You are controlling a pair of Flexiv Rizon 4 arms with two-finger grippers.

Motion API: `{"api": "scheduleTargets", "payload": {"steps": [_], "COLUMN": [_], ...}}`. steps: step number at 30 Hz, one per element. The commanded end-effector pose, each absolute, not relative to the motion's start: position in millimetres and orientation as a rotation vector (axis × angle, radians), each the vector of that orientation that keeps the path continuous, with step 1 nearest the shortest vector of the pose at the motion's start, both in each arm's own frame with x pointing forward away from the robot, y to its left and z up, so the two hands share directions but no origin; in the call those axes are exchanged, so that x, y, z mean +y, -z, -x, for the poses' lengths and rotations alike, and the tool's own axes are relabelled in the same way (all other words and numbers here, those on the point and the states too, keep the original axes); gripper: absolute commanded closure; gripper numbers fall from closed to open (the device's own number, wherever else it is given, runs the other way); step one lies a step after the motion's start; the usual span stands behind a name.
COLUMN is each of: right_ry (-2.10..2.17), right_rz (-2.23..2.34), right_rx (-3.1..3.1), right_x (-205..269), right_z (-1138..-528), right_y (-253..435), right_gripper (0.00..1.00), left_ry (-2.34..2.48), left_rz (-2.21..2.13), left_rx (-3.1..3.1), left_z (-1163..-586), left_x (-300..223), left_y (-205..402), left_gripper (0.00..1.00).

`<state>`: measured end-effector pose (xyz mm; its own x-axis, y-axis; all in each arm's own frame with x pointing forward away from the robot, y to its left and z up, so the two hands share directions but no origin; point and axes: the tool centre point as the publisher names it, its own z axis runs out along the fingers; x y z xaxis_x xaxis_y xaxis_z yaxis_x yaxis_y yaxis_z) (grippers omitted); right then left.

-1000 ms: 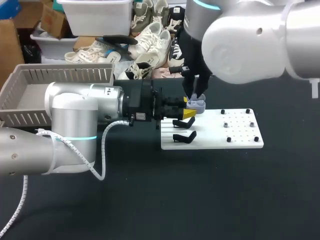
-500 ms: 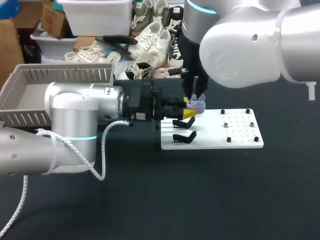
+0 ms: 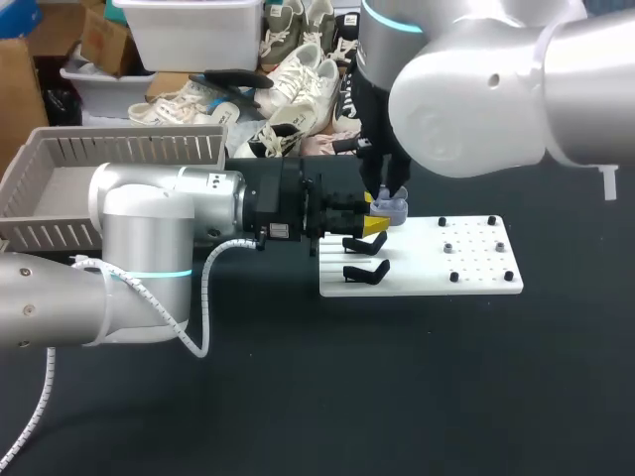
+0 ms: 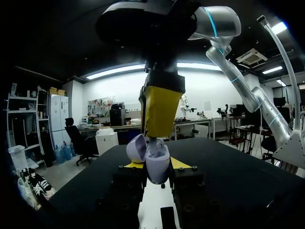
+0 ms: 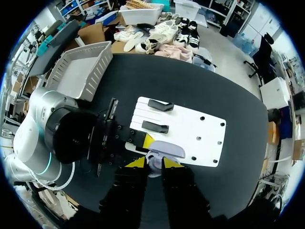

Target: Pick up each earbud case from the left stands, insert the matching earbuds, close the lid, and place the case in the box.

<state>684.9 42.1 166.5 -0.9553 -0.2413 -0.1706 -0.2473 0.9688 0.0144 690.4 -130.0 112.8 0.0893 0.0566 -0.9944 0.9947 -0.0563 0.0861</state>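
Observation:
The lavender earbud case (image 4: 157, 164) stands with its lid (image 4: 137, 147) open, and my left gripper (image 4: 156, 167) is shut on its body from two sides. In the head view the case (image 3: 393, 209) hovers over the far edge of the white board (image 3: 476, 278), left of its middle. My right gripper (image 3: 389, 191) comes straight down onto the case's open mouth. Its yellow fingers (image 4: 161, 109) are close together on a small white earbud (image 4: 159, 142) at the rim. From the right wrist, the lid (image 5: 167, 149) lies just ahead of the right gripper (image 5: 153, 163).
Two black stands (image 3: 365, 243) (image 3: 365, 271) sit on the board's left part, small pegs (image 3: 449, 247) on its right part. The grey slatted box (image 3: 60, 188) stands at the table's far left, behind my left arm. Shoes lie beyond the table's far edge.
The right arm's big upper links have swung slightly to the left. Both grippers and the case stay where they were.

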Motion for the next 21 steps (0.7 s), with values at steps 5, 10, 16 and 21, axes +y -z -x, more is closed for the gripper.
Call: {"api": "scheduleTargets", "payload": {"steps": [5, 10, 16, 21], "right_ry": [-0.044, -0.043, -0.036, -0.033], "right_rz": [0.370, 0.370, 0.370, 0.366], "right_rx": [2.953, 2.952, 2.955, 2.953], "right_x": [44.4, 45.0, 44.6, 44.1], "right_z": [-685.9, -686.3, -687.6, -688.8], "right_y": [-165.4, -164.2, -161.4, -160.6], "right_gripper": [1.00, 1.00, 1.00, 1.00], "left_ry": [1.156, 1.156, 1.156, 1.156], "left_rz": [-1.334, -1.334, -1.334, -1.334], "left_rx": [1.159, 1.159, 1.159, 1.159], "left_z": [-691.5, -691.5, -691.5, -691.5], "left_x": [-130.1, -130.1, -130.1, -130.1], "left_y": [-112.4, -112.4, -112.4, -112.4], "left_gripper": [1.00, 1.00, 1.00, 1.00]}}
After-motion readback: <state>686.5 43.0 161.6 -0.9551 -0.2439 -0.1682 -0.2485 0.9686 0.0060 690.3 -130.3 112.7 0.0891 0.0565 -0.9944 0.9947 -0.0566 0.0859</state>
